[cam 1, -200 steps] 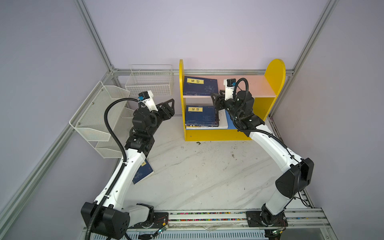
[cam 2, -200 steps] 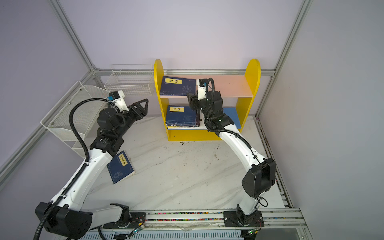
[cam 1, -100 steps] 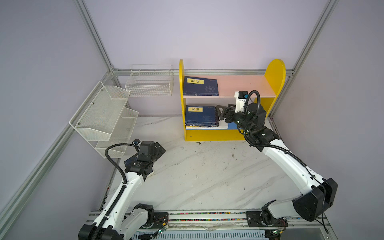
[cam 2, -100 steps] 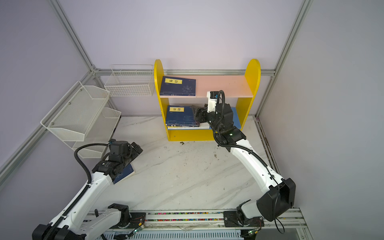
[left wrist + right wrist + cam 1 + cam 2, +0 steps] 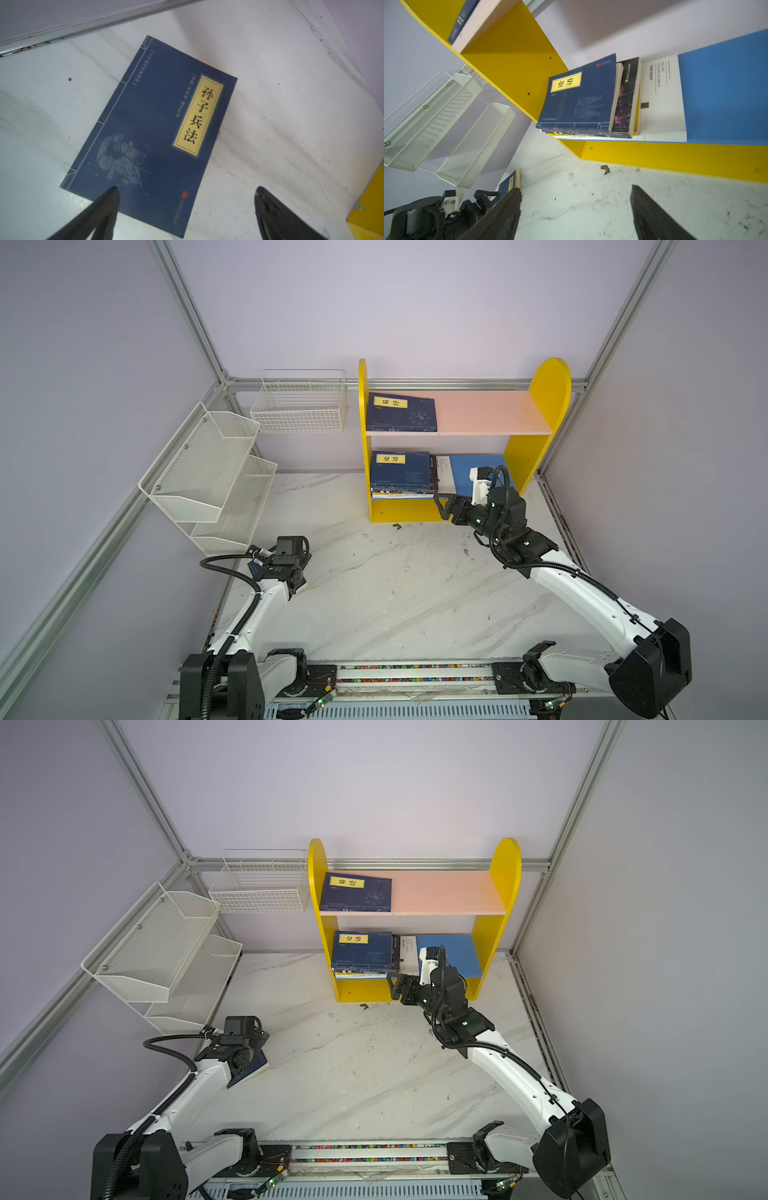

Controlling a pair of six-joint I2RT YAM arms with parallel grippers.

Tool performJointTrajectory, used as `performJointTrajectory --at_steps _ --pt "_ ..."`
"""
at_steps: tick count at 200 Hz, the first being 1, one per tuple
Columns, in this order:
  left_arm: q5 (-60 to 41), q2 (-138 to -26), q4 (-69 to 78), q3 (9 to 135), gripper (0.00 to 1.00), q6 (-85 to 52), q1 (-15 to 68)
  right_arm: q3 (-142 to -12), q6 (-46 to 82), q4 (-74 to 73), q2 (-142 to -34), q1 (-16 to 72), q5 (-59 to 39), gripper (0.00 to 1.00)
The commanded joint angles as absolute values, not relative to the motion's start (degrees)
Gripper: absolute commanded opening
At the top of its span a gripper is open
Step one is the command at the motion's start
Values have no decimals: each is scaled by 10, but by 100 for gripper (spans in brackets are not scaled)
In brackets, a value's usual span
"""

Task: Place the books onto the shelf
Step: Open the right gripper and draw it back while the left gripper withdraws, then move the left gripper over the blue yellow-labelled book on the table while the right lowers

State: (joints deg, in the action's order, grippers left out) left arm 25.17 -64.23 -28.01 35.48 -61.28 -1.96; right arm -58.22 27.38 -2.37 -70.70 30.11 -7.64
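Observation:
A navy book (image 5: 153,128) with a yellow title label lies flat on the table at the left, partly under my arm in both top views (image 5: 254,1068). My left gripper (image 5: 186,188) hovers open just above its near corner, apart from it. The yellow shelf (image 5: 548,393) stands at the back. One navy book (image 5: 401,412) lies on its pink board. On the blue board (image 5: 478,466) lie a navy book (image 5: 581,99), a dark illustrated one (image 5: 626,97) and a white one (image 5: 662,97), stacked. My right gripper (image 5: 444,506) is open and empty before the lower tier.
A white mesh tiered rack (image 5: 208,472) stands against the left wall close to the left arm. A white wire basket (image 5: 299,406) hangs beside the shelf. A small scrap (image 5: 397,526) lies on the table at the shelf's foot.
My left arm dropped from beside the rack down over the navy book on the table, its jaws widening. My right gripper came down from the upper tier's level to the front of the lower tier and opened.

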Motion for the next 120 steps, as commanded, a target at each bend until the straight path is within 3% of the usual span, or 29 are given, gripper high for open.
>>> performJointTrajectory --at_steps 1,71,120 --pt "327 -637 -278 324 100 -657 -33 -584 293 -52 -702 307 -63 84" --pt "223 -624 -142 231 100 -620 -161 -616 285 -52 -754 309 -78 83" --pt "144 -672 -103 234 100 -595 -195 -624 281 -55 -769 309 -83 83"
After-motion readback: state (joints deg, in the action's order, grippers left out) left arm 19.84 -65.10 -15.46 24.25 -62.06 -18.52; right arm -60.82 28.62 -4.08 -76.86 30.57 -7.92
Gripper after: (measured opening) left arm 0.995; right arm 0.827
